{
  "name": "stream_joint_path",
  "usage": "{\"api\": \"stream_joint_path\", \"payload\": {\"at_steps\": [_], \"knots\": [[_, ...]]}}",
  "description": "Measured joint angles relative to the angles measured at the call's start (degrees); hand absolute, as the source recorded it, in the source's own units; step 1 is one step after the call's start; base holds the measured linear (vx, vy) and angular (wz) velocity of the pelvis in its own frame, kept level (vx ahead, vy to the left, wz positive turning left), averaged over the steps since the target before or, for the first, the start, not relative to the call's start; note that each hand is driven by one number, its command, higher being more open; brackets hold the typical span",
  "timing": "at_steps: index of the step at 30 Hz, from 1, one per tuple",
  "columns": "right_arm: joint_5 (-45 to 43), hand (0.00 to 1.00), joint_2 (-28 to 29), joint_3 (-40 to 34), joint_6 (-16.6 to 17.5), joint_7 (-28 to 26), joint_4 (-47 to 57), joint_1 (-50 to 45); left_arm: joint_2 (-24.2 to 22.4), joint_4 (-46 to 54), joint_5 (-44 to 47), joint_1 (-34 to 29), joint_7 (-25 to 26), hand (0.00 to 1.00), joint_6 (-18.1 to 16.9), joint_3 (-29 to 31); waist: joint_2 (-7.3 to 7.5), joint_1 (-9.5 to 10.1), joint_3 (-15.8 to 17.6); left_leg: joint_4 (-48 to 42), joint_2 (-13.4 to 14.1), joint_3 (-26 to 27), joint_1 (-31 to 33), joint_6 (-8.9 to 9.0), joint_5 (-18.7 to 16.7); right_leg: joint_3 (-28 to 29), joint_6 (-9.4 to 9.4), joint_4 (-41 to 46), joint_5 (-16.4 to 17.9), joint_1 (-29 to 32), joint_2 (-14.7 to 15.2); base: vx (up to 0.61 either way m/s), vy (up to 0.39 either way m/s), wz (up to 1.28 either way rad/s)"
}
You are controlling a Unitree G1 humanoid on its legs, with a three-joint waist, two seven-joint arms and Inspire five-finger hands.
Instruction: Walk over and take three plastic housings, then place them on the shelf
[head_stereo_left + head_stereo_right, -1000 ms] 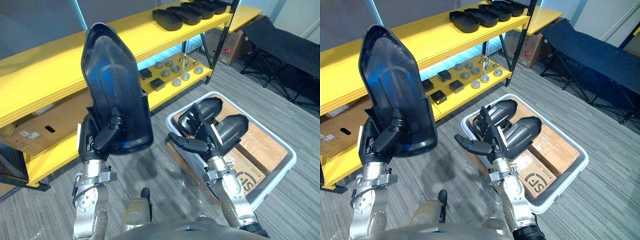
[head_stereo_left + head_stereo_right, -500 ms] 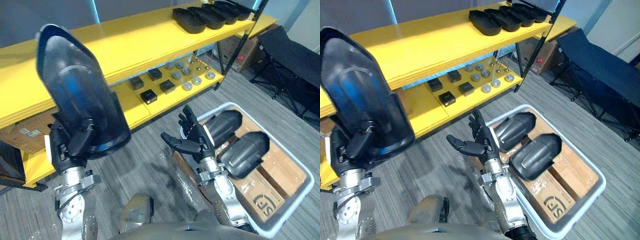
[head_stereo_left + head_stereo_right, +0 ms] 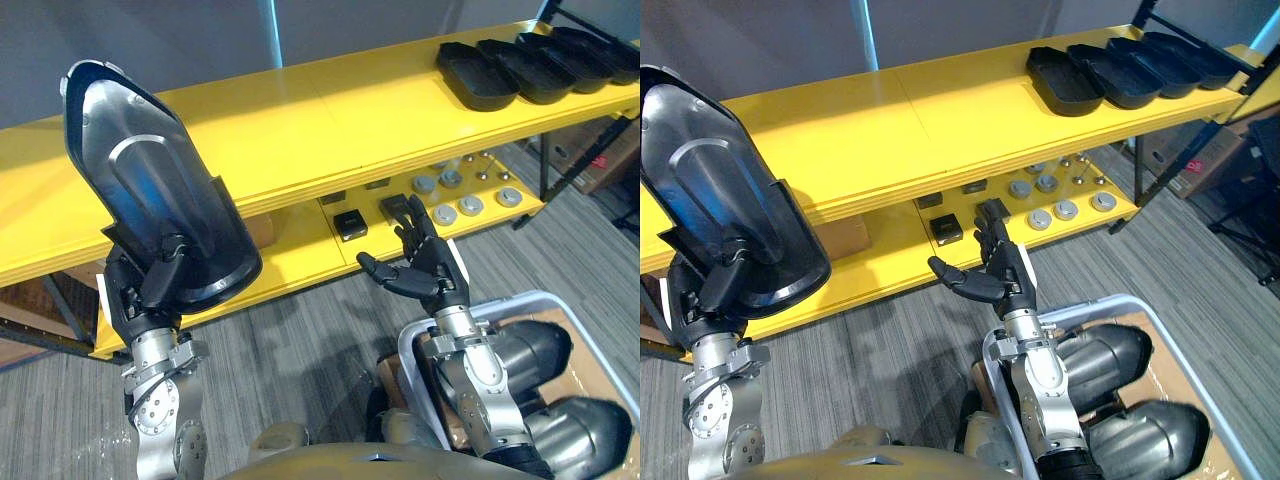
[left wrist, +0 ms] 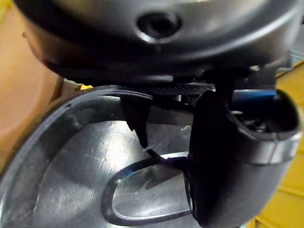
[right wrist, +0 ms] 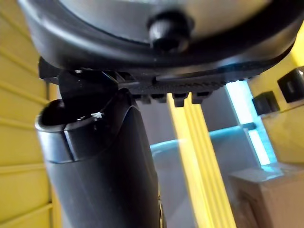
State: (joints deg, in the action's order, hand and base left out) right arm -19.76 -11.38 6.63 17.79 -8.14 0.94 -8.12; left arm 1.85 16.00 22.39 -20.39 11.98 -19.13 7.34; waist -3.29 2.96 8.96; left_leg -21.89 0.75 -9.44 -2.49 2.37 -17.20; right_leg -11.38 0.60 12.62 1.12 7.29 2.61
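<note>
Black plastic housing (image 3: 150,200) stands upright in the left hand (image 3: 148,298), whose thumb and fingers are curled round its lower end, in front of the yellow shelf (image 3: 330,100). In the left wrist view the thumb seems to press on the housing's shiny inner face. The right hand (image 3: 428,272) hangs empty with its fingers spread wide, above a corner of the white bin (image 3: 1120,300). Two grey housings (image 3: 530,350) lie side by side in the bin. A row of black housings (image 3: 480,75) sits at the right end of the top board. Small black boxes (image 3: 350,222) and round metal discs (image 3: 470,205) lie on the lower board.
</note>
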Motion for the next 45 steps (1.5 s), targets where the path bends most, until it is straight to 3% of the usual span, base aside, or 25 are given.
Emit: {"api": "stream_joint_path", "payload": {"at_steps": [2, 4, 6, 7, 8, 9, 10, 11, 13, 15, 16, 18, 20, 22, 26, 30, 35, 40, 45], "knots": [[-1.4, 1.00, -0.1, -1.2, 0.0, -0.6, 1.3, -0.1, 0.0, 0.0, 0.0, 0.0, 0.0, 0.00, 0.0, -0.6, -0.04, -0.06, 0.0, -2.9, 0.1, 0.6, 0.4, -0.03, 0.8, -0.3, 0.18, -1.5, 0.3, -2.1, -0.3, 0.15, -0.076, 0.13], [-2.1, 1.00, 0.1, -2.2, 0.3, -1.4, 2.4, -0.1, -0.2, 0.0, -0.1, 0.0, -0.3, 0.00, 0.0, -1.1, -0.68, -0.24, 0.0, -13.9, 0.8, 3.2, 4.6, 0.77, 1.4, -0.9, 0.01, -3.4, 1.1, -5.1, -1.0, 0.10, -0.015, 0.10], [-1.9, 1.00, 0.2, -2.1, 0.6, -1.7, 2.8, -0.7, -0.2, 0.0, -0.1, 0.1, -0.4, 0.00, 0.0, -1.5, -1.41, -0.33, 0.4, -26.1, 2.9, 7.4, 9.4, 0.79, 5.9, -0.9, 1.09, -4.2, 2.2, -7.9, -2.0, 0.10, 0.019, 0.01], [-1.9, 1.00, 0.7, -2.0, 0.6, -2.1, 2.8, -1.4, -0.3, -0.3, -0.2, 0.1, -0.5, 0.00, 0.0, -1.5, -0.80, -0.08, 0.7, -32.2, 4.1, 10.2, 11.5, 0.67, 10.2, -0.9, 1.28, -6.0, 2.3, -10.6, -1.4, 0.12, 0.037, -0.02], [-1.9, 1.00, 1.2, -2.1, 0.8, -2.3, 2.8, -1.8, -0.2, -0.3, -0.2, 0.1, -0.6, 0.00, 0.0, -1.5, -0.77, -0.07, 0.7, -33.2, 5.0, 11.6, 12.3, 0.19, 9.3, -1.2, 0.96, -6.8, 2.1, -11.8, -1.1, 0.11, 0.030, 0.09], [-1.9, 1.00, 2.0, -2.8, 1.8, -2.3, 2.8, -2.1, -0.2, -0.4, -0.3, 0.4, -1.1, 0.00, -0.1, -1.9, -0.95, -0.25, 0.6, -30.2, 7.9, 14.1, 13.1, -0.04, 5.3, -1.8, 0.63, -7.1, 1.9, -12.5, -0.8, 0.11, 0.052, 0.17], [-1.9, 1.00, 2.4, -3.9, 2.6, -2.2, 2.8, -2.0, -0.2, -0.4, -1.0, 0.9, -1.8, 0.00, -0.2, -2.1, -1.04, -0.42, 0.6, -23.2, 10.1, 15.8, 13.3, 0.02, 3.3, -2.0, 0.89, -7.8, 2.1, -13.2, -0.3, 0.09, 0.066, 0.17], [-1.9, 1.00, 2.9, -4.2, 2.7, -1.9, 2.8, -1.9, -0.2, -0.5, -1.6, 1.2, -2.2, 0.00, -0.2, -2.1, -1.07, -0.63, 0.6, -18.7, 10.5, 16.2, 13.2, 0.33, 3.0, -2.3, 0.70, -8.1, 2.0, -13.6, 0.4, 0.11, 0.129, 0.32], [-1.9, 1.00, 3.3, -5.5, 3.4, -0.8, 2.8, -1.8, -0.2, -0.9, -3.1, 2.7, -3.0, 0.00, -0.4, -2.5, -0.58, -2.09, 0.9, -5.4, 10.5, 16.5, 12.5, 1.57, 4.5, -3.3, -0.90, -7.5, 3.0, -13.9, 3.1, 0.10, 0.181, 0.35], [-1.8, 1.00, 2.2, -6.2, 4.5, 1.1, 2.7, -1.8, -0.2, -1.0, -4.3, 3.0, -3.8, 0.00, -0.9, -4.3, -1.70, -3.02, 0.4, 7.0, 10.7, 15.6, 9.7, 3.64, 11.7, -2.2, -4.66, -4.6, 5.2, -13.8, 5.4, 0.12, 0.305, 0.02], [-1.8, 1.00, 2.0, -6.2, 4.5, 1.4, 2.6, -1.8, -0.2, -1.0, -4.6, 3.0, -4.0, 0.00, -0.9, -4.7, -2.70, -3.17, -0.1, 7.5, 10.7, 15.9, 8.9, 5.38, 15.7, -1.7, -5.57, -3.8, 5.9, -13.8, 5.8, 0.14, 0.346, -0.33], [-1.2, 1.00, 3.1, -4.7, 4.7, 2.7, 1.3, -1.6, 1.3, -1.9, -5.0, 3.9, -4.7, 0.00, -0.9, -4.8, -0.26, -3.16, -0.8, 5.2, 7.6, 18.8, 7.7, 3.57, 13.8, 1.1, -7.49, -2.7, 6.3, -13.8, 9.7, 0.15, 0.342, -0.41], [-1.1, 1.00, 3.2, -3.0, 4.7, 3.3, 1.3, -1.0, 2.5, -2.1, -5.0, 5.6, -4.7, 0.00, 0.0, -4.8, 0.97, -3.20, -0.4, 3.4, 6.0, 20.6, 7.8, 2.33, 12.3, 2.8, -7.99, -2.9, 5.9, -13.3, 11.7, 0.11, 0.293, -0.30], [-1.1, 1.00, 4.5, -1.9, 4.5, 3.8, 1.3, -0.9, 3.9, -2.1, -5.0, 7.6, -5.0, 0.00, 3.0, -5.3, 2.00, -3.46, -0.6, 2.8, 4.5, 21.9, 7.8, 1.29, 11.2, 3.6, -9.76, -3.8, 4.7, -13.2, 13.4, 0.07, 0.258, -0.22], [-0.6, 1.00, 7.1, -0.9, 4.0, 4.9, 1.3, -1.4, 4.0, -2.1, -5.0, 9.0, -4.9, 0.00, 7.2, -5.8, 2.38, -3.67, -0.6, 2.0, 4.7, 23.9, 7.9, 1.29, 10.0, 3.7, -10.08, -5.0, 3.0, -12.3, 13.4, 0.01, 0.090, -0.29], [0.4, 1.00, 7.2, 0.9, 4.0, 5.0, 1.3, -2.6, 4.1, -2.1, -5.0, 10.0, -3.8, 0.00, 9.9, -8.2, 2.83, -5.57, -0.6, 1.1, 5.1, 24.3, 8.2, 2.14, 8.7, 3.7, -11.02, -6.5, 2.4, -12.2, 13.2, -0.03, 0.014, -0.19], [3.8, 1.00, 5.7, 4.0, 0.6, 4.6, 3.0, -3.6, 6.4, -5.3, -2.5, 23.1, 3.7, 0.00, 10.7, -9.0, 2.77, -6.78, -0.5, 0.9, 6.4, 24.0, 11.3, 2.57, 8.9, 5.6, -10.22, -7.9, 0.1, -8.1, 11.2, -0.04, -0.007, -0.25], [3.7, 1.00, 4.2, 6.0, -3.2, 3.4, 4.2, -4.0, 7.5, -14.3, -1.9, 33.0, 10.3, 0.00, 10.5, -5.8, 2.31, -9.62, 0.0, 1.2, 7.1, 24.8, 11.6, 1.70, 9.6, 6.8, -10.42, -9.4, -1.1, -7.6, 10.3, 0.01, -0.013, -0.15], [3.5, 1.00, 1.4, 6.6, -4.0, 2.4, 4.2, -3.8, 10.8, -24.7, 3.4, 41.9, 15.7, 0.00, 10.5, -1.3, 1.58, -11.05, 3.8, 1.2, 7.8, 26.5, 11.6, 1.59, 9.8, 8.9, -10.49, -9.5, -1.8, -6.2, 9.9, -0.02, 0.008, -0.19]]}}
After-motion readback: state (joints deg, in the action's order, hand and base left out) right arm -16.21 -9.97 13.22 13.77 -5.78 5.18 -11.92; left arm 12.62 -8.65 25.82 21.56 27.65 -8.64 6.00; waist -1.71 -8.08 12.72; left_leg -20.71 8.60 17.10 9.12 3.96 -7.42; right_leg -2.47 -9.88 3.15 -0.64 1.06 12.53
